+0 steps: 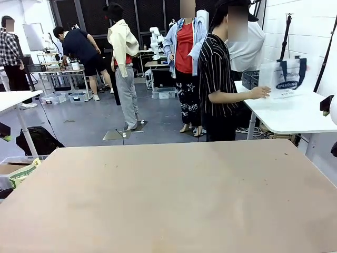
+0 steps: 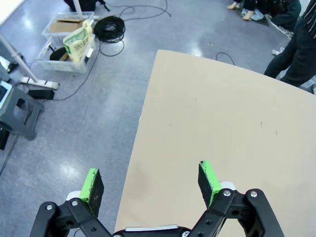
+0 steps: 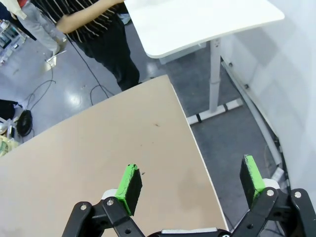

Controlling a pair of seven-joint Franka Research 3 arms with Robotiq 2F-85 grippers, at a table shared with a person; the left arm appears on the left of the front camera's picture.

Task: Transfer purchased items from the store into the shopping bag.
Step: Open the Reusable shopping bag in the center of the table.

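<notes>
The shopping bag, whitish with navy handles and a dark oval logo, stands on a white side table at the far right. A person in a striped shirt rests a hand on it. Behind that person a dark lattice basket, the store, sits on the same table. The purchased items are out of view. My left gripper hangs open over the beige table's left edge, nothing between its green pads. Over the table's right edge my right gripper is open and also holds nothing.
The beige work table lies bare in front of me. Left of it on the floor are clear bins, cables and a grey stool. The white side table's leg stands off the right corner.
</notes>
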